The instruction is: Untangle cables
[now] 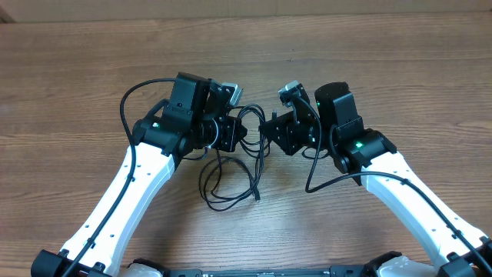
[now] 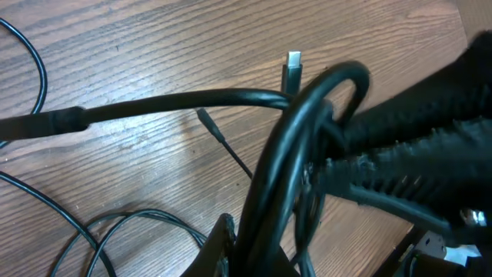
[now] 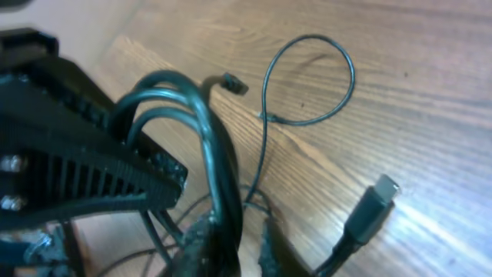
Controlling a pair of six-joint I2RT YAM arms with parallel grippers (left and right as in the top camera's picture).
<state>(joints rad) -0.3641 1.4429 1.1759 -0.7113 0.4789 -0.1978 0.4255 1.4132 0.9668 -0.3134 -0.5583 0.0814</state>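
**Tabletop (image 1: 77,77) stock: 1 surface, 2 arms, 2 claws, 1 cable bundle**

Arms: 2, the left arm (image 1: 131,185) and the right arm (image 1: 415,200). Claws: 2, the left claw (image 1: 237,136) and the right claw (image 1: 269,129). Cables (image 1: 231,173): 1 tangled bundle of thin black cords; the number of strands cannot be told through the knot. Plug ends, left wrist view: 3, a silver-tipped plug (image 2: 293,65), a slim dark plug (image 2: 204,115) and a thick black one at the left edge. Plug ends, right wrist view: 2, a silver-tipped connector (image 3: 378,201) and a small dark connector (image 3: 234,85). Whether both views show the same ends cannot be told.

The table (image 1: 77,61) is matt, grained wood — the cables (image 2: 192,100) smooth, glossy black plastic, one plug tip (image 2: 293,58) bright metal.
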